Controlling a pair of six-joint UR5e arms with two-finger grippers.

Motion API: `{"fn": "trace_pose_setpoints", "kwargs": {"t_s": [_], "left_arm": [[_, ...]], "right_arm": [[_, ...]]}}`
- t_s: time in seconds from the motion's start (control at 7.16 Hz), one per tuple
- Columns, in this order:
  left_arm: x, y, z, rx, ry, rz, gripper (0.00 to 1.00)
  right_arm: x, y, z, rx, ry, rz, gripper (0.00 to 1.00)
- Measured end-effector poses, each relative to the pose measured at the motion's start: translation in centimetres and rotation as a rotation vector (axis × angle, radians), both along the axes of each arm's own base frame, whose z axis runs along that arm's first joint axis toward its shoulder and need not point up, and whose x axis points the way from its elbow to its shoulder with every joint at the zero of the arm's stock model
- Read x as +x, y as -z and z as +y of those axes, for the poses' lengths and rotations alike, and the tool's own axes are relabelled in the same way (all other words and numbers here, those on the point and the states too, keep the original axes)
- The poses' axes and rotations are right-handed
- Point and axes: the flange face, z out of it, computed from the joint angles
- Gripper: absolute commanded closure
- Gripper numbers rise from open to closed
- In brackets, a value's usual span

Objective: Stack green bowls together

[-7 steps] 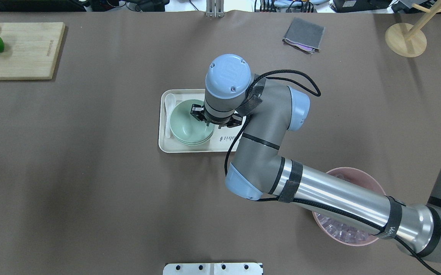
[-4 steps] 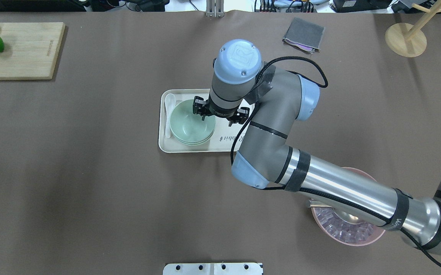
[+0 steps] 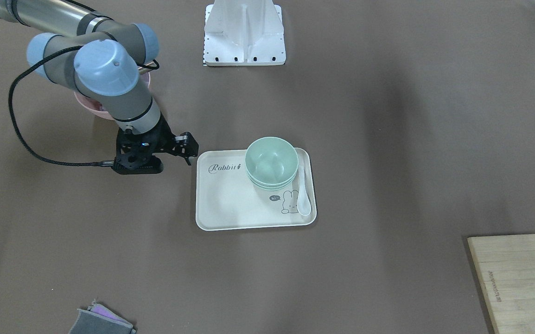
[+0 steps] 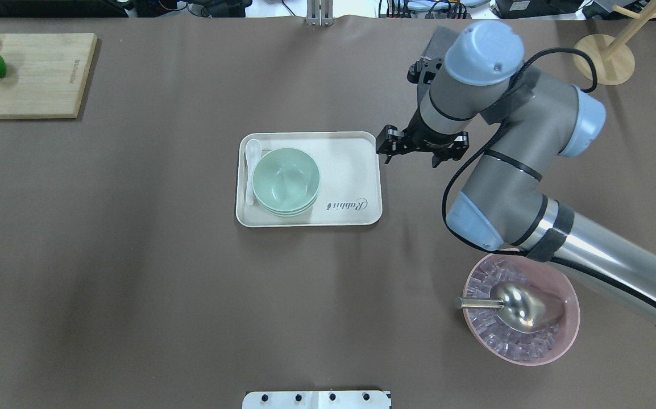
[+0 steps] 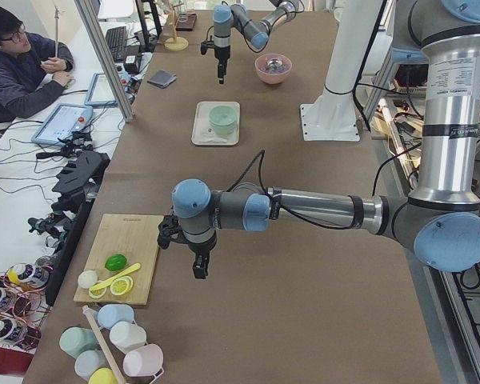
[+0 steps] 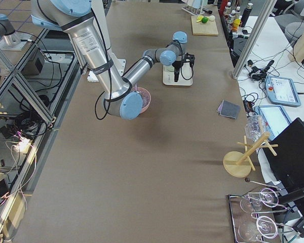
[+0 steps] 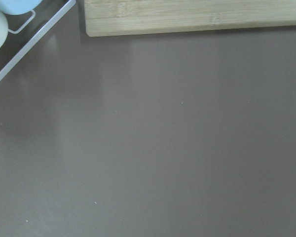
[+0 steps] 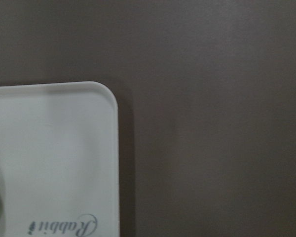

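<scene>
The green bowls sit nested in one stack on the left part of the white tray; they also show in the front-facing view and the exterior left view. My right gripper is open and empty, hovering just off the tray's right edge, apart from the stack. The right wrist view shows only the tray's corner, a bowl's edge and bare table. My left gripper shows only in the exterior left view, beside the cutting board, so I cannot tell whether it is open or shut.
A white spoon lies on the tray left of the stack. A pink bowl with ice and a metal scoop stands at the near right. A cutting board with fruit is far left. A wooden stand is far right.
My right gripper has pulled away from over the bowl stack and moved right, off the tray. The stack stays in place.
</scene>
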Motion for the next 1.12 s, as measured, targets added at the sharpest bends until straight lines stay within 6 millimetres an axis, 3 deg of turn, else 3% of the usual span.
{"fn": "trace_pose_setpoints", "kwargs": {"t_s": [0.28, 0.56, 0.7, 1.12], "left_arm": [[-0.7, -0.1, 0.7, -0.005, -0.01, -0.001, 0.02], [-0.8, -0.3, 1.4, -0.011, -0.011, -0.001, 0.02], [-0.8, -0.3, 1.5, -0.012, -0.011, -0.001, 0.02], [-0.8, -0.4, 1.6, -0.013, -0.012, -0.001, 0.02]], "right_arm": [[6.3, -3.4, -0.7, 0.036, 0.045, 0.078, 0.0], [14.1, -6.0, -0.4, 0.033, 0.04, 0.145, 0.0], [18.7, -8.7, -0.1, 0.06, 0.075, 0.186, 0.0], [35.3, -20.8, 2.1, 0.079, 0.177, 0.235, 0.0]]}}
